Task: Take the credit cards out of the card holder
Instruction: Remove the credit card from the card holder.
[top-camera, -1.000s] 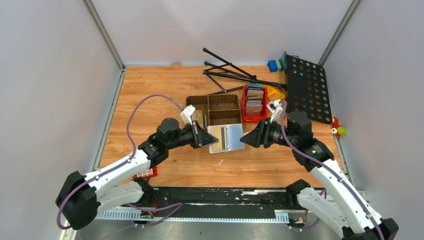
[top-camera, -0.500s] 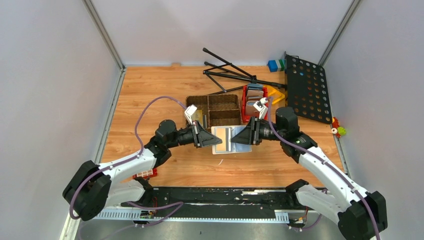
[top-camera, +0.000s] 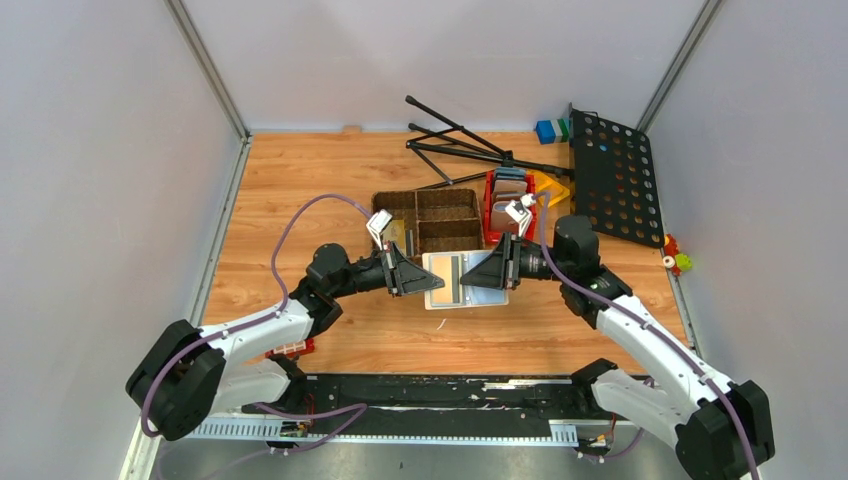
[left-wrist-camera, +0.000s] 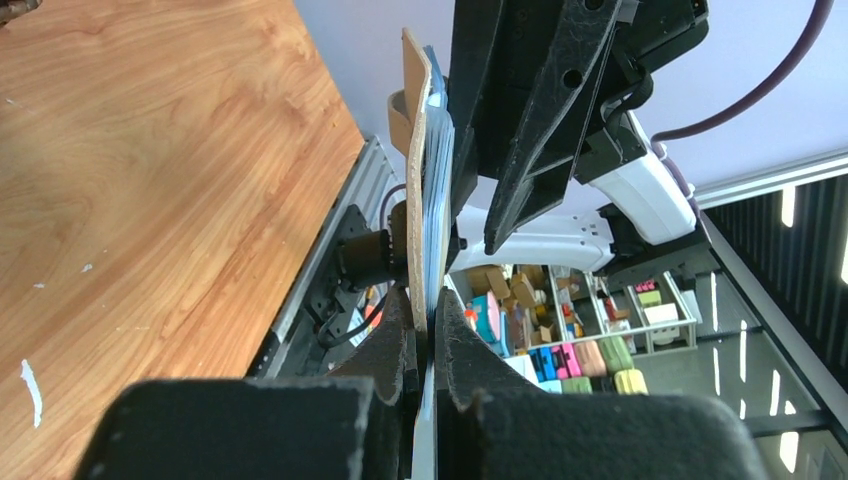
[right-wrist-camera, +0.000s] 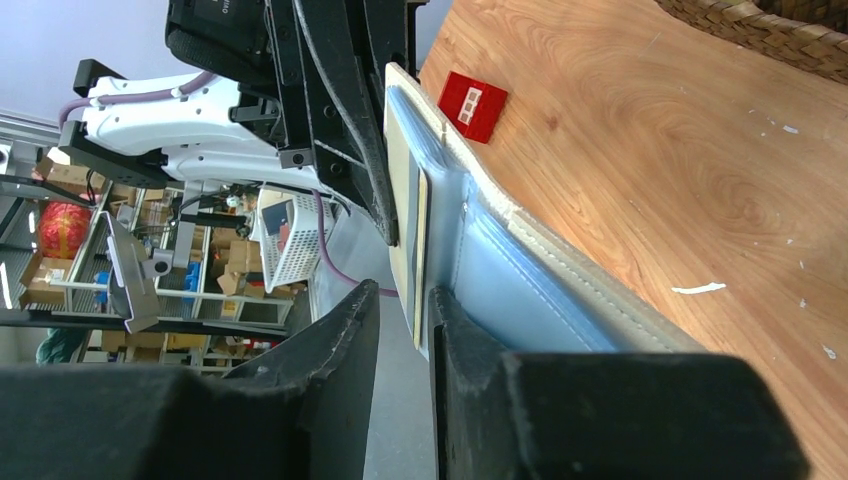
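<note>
Above the desk (top-camera: 300, 180), left pincer (top-camera: 431, 285) clamps the card holder (top-camera: 440, 265) at its nine-o'clock edge. Right pincer (right-wrist-camera: 400, 305) loosely straddles a tan card (right-wrist-camera: 404, 180); next, I'd say, pinch and pull.

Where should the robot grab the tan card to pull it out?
By its free edge, pinched across its flat faces, coming from the right gripper's side: the tan card juts from the card holder, whose opposite edge the left gripper clamps.
</note>
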